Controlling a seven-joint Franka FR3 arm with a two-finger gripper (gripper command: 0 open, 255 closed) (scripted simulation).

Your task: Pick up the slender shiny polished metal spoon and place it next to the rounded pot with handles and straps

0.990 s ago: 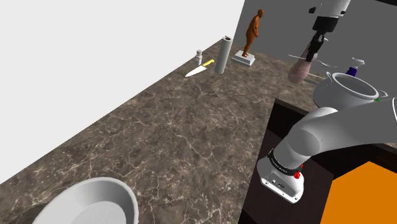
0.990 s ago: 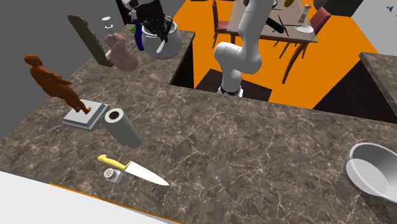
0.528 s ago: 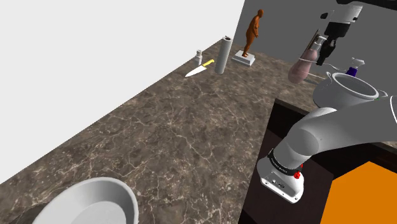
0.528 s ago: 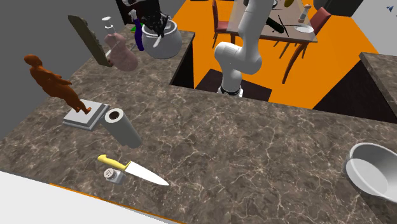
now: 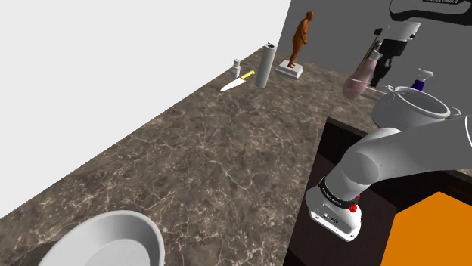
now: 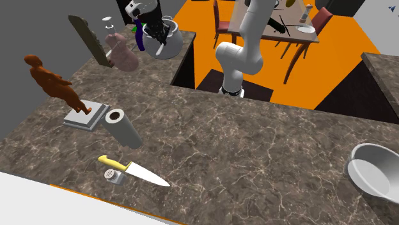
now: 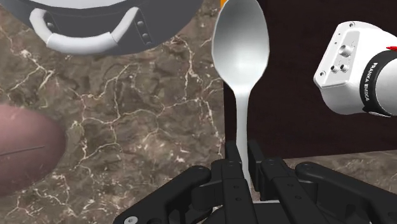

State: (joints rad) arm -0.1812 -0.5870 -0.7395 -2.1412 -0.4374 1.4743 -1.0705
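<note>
Gripper [image 7: 245, 162]: fingers drawn in narrow and clamped on the spoon [image 7: 240, 51] near the end of its handle. The bowl projects straight ahead. The spoon is airborne, clear of the counter [image 7: 146, 108]. Its length runs along the counter's edge, where the stone gives way to a dark gap holding the arm base [image 7: 356, 63]. Farther out stands the pot [image 7: 89, 13], one handle facing the gripper. A pink vase [image 7: 25, 156] sits off to one side, with bare stone between the two.

Step in hand, as judged: carry the spoon to the pot and set it down. Recommended:
- Shift the spoon off the edge line and over the bare stone.
- Descend until the bowl nearly touches, then release.
- A drop from height, or at the edge, risks losing the spoon into the gap.
- Keep clear of the pot handle and the vase.

Change noted: against the frame a second earlier, the gripper has travelled toward the shoulder view's right, from over the vase to just beside the pot's rim.
</note>
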